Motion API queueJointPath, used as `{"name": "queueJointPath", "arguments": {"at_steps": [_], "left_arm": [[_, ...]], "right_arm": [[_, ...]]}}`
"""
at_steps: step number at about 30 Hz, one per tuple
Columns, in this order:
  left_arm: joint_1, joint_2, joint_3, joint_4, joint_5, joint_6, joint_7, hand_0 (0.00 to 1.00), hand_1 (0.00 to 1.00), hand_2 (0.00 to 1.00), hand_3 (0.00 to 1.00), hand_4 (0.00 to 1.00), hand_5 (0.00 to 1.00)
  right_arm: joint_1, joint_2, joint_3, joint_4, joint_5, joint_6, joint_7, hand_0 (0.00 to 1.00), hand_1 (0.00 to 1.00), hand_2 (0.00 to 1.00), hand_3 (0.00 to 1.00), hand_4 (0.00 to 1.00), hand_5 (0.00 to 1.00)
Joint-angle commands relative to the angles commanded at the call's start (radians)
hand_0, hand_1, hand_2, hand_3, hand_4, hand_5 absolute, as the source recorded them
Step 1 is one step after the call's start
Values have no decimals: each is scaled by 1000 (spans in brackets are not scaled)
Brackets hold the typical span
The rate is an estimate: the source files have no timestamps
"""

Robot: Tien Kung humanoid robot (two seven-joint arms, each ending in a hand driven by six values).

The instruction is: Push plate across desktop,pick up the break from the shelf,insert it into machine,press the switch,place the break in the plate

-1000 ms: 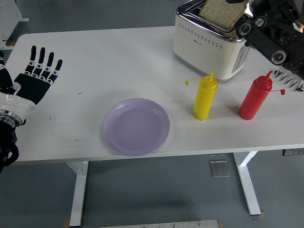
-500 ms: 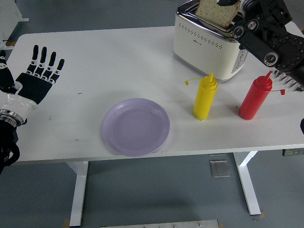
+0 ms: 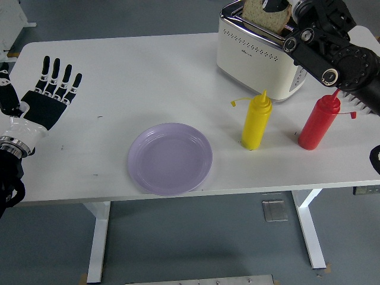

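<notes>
A slice of bread (image 3: 262, 15) stands in the slot of the cream toaster (image 3: 259, 56) at the table's far right, its top half showing. My right hand (image 3: 278, 6) is at the picture's top edge, its fingers closed on the top of the bread. A lilac plate (image 3: 170, 158) lies near the table's front edge, left of the bottles. My left hand (image 3: 50, 92) is held above the table at the far left, fingers spread and holding nothing.
A yellow squeeze bottle (image 3: 256, 121) and a red squeeze bottle (image 3: 318, 120) stand in front of the toaster. My right forearm (image 3: 332, 50) passes over the toaster's right end, just above the red bottle's tip. A metal rack (image 3: 362, 100) shows at the right edge.
The bread has sunk lower into the toaster slot, with my right hand moving left and down along with it. The left hand has barely moved.
</notes>
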Motion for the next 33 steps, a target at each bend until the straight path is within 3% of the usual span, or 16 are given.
{"name": "queueJointPath", "arguments": {"at_steps": [23, 24, 33], "left_arm": [[1, 0, 5, 1, 0, 2, 6, 812, 736, 678, 681, 813, 998], [1, 0, 5, 1, 1, 2, 6, 830, 767, 708, 690, 815, 998], [1, -4, 2, -1, 3, 4, 7, 836, 781, 723, 703, 812, 998]], "right_arm": [[-3, 12, -33, -44, -106, 98, 2, 352, 578, 740, 752, 419, 2], [-4, 12, -33, -44, -107, 99, 3, 356, 585, 742, 753, 499, 2], [-18, -20, 40, 9, -157, 107, 3, 357, 582, 734, 749, 530, 2]]}}
